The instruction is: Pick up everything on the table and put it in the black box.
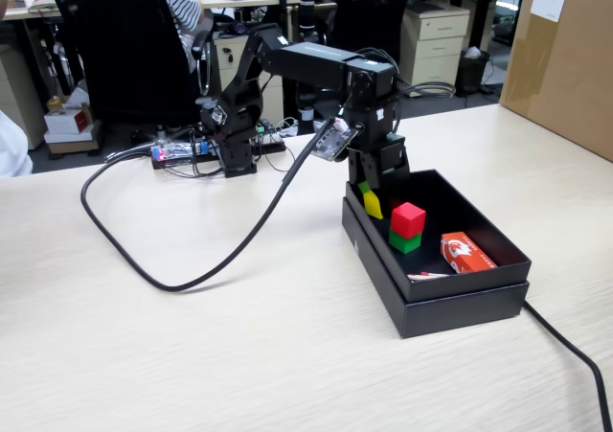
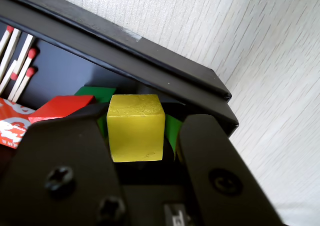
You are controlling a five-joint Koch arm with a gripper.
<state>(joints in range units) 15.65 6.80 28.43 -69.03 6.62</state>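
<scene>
Gripper (image 2: 145, 151), its fingertips partly hidden in the fixed view, clamps the yellow cube (image 2: 136, 128) over the black box (image 1: 460, 298). Just beyond it inside: one red cube (image 1: 408, 219) stacked on one green cube (image 1: 403, 242), a printed packet (image 1: 466, 253), and several matches (image 2: 17, 60), cut off at frame edge.

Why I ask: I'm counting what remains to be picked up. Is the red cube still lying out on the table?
No, in the fixed view the red cube sits on the green cube inside the black box.
</scene>
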